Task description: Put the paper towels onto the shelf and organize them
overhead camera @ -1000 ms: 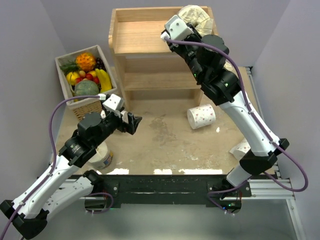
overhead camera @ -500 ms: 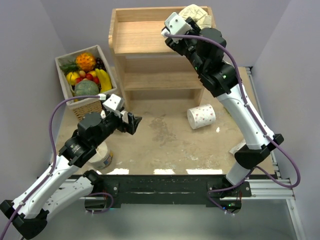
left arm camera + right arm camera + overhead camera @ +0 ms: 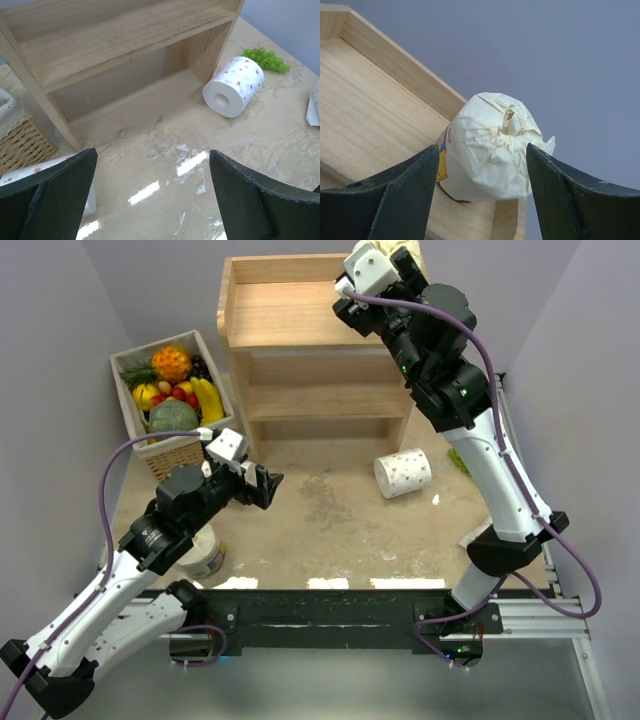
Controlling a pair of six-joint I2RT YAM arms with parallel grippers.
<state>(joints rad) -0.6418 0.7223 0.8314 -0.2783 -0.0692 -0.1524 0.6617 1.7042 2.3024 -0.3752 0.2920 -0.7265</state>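
At the left the basket [image 3: 178, 453] holds only fruit, bananas and a pineapple among it, and is no part of our job. Our left claw [image 3: 271, 485] hangs spread over the table, holding nothing, with a dotted white roll [image 3: 206, 558] under its arm. Another dotted roll [image 3: 403, 472] lies on the table before the shelf [image 3: 285, 320], whose lower tiers look bare. We judge the step in hand is setting a cream roll [image 3: 490, 130] in the top board's back right corner. The right claw [image 3: 482, 148] flanks it; pressing or clear, we cannot tell. Next we should open wide and back off without tipping it.
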